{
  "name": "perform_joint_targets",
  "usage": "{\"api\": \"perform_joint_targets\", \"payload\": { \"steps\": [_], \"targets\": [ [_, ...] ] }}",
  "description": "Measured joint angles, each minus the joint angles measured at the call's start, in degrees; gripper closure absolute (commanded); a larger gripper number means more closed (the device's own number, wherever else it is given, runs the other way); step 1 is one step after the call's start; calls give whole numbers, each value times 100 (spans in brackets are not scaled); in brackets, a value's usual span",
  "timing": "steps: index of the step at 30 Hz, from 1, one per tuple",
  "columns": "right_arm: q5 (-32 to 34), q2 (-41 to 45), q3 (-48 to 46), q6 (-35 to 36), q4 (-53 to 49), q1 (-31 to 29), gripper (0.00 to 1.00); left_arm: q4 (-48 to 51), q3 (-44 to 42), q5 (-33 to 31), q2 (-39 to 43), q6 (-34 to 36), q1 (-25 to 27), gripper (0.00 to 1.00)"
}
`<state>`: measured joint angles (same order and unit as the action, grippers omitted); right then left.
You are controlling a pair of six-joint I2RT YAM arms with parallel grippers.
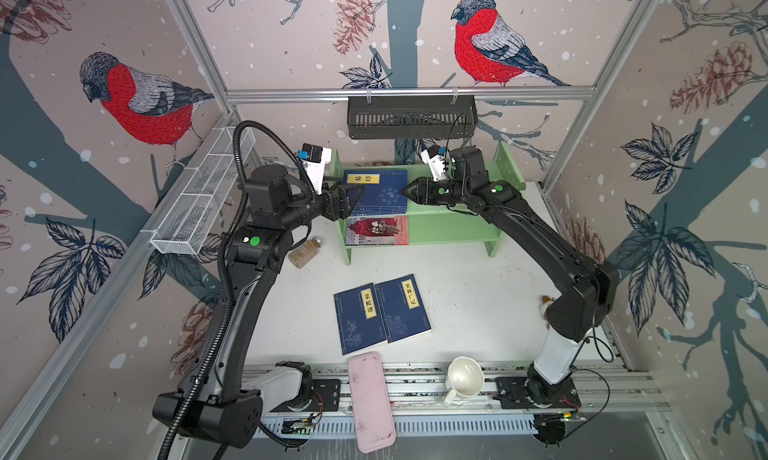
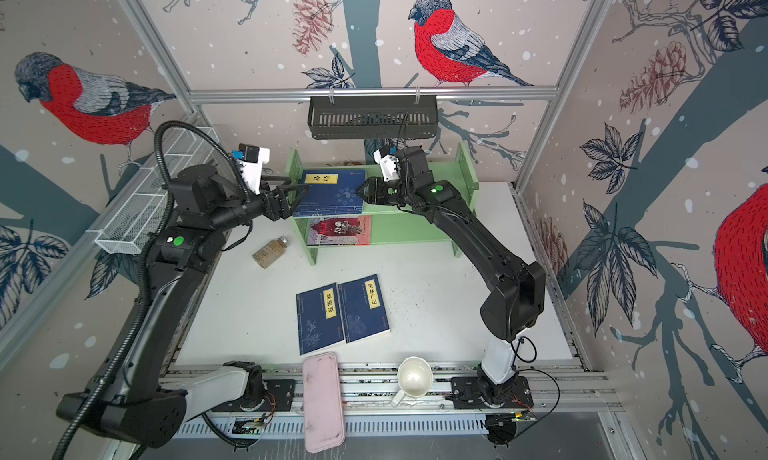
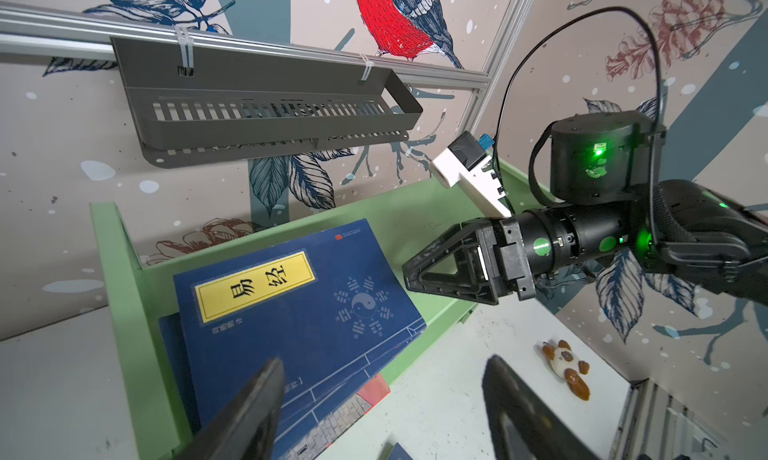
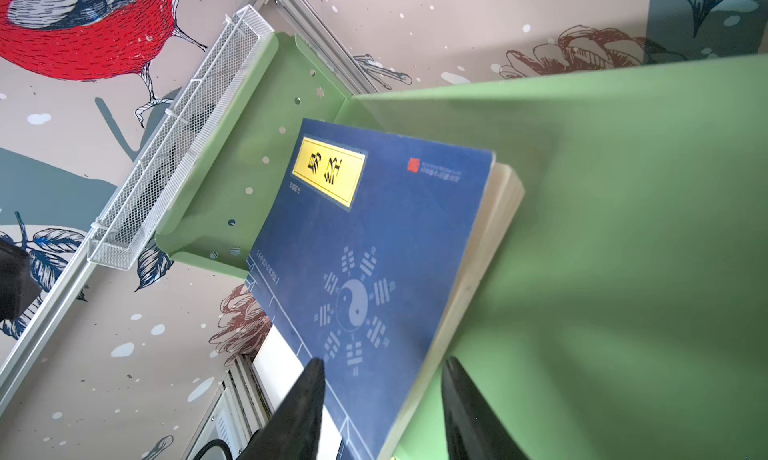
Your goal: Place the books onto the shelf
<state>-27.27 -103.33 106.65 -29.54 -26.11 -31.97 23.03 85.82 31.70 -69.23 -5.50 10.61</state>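
- Left gripper [image 1: 348, 199]: at the left edge of the upper tier, jaws wide apart and clamping nothing. In the left wrist view one finger [image 3: 253, 399] lies over the cover's corner, probably to steady or square the book.
- Shelf [image 1: 453, 228]: stands against the back wall. Its left side panel serves as a stop, so the books gather at that end.
- Upper navy book [image 1: 380, 192]: lies flat on the upper tier, cover up, overhanging the front edge. A second navy cover [image 3: 169, 341] shows beneath it, so this appears to be a stack.
- Red-and-grey book [image 1: 377, 230]: lies flat on the lower tier, directly below the stack.
- Two navy books [image 1: 359, 318] [image 1: 402, 308]: lie side by side on the table [image 1: 478, 304], well apart from the shelf and not yet shelved.
- Right gripper [image 1: 406, 192]: just beside the upper navy book's right edge. Its jaws are parted either side of the page edge without pinching it, which suggests the book is set down, not carried.
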Motion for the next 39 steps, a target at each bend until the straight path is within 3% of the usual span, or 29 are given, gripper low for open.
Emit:
{"api": "perform_joint_targets", "payload": {
  "steps": [7,17,24,33,39],
  "targets": [
    [343,-229,179,275,116,118,53,70,896,-660,-597,476,92,23],
    [396,-627,621,457,431,188,54,433,2682,-1488,-2055,1305,581,19],
    [660,-201,-166,544,629,188,54,850,4520,-1530,-3397,1443,916,14],
    [1108,1202,-1624,542,1047,131,54,485,4568,-1241,-4107,1150,964,13],
    [1392,1969,-2422,522,1143,81,54,-17,4457,-1998,-4352,1633,1244,12]
  ]
}}
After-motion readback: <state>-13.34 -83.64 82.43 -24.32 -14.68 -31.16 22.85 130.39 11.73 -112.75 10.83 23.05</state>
